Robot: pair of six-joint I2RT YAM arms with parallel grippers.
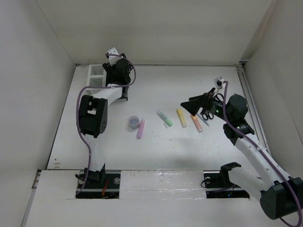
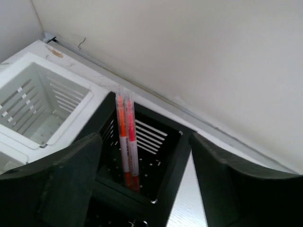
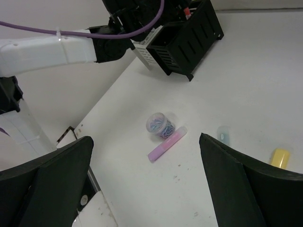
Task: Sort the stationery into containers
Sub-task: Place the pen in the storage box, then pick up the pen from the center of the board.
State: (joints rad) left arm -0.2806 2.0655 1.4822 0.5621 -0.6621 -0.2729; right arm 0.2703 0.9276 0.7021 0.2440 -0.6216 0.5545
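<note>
Left fingers (image 2: 71,184) are spread wide with nothing between them, hanging right over the black box (image 2: 165,156) in the far left corner of the worktop (image 1: 189,151). Two orange pens (image 2: 127,142) stand tilted inside that box, side by side. The white box (image 2: 42,109) joins it on the side nearer the left edge.

Over to the right fingers (image 3: 246,189): parted too, holding nothing, hovering right of the worktop's centre. Ahead of them, mid-worktop, the purple marker (image 3: 165,144) lies flat, just beside the small round tub (image 3: 160,126). Closer to the right edge lie a green marker (image 1: 164,118), a yellow marker (image 1: 181,118), an orange marker (image 1: 196,123) and the scissors (image 1: 207,115), partly hidden by the arm.
</note>
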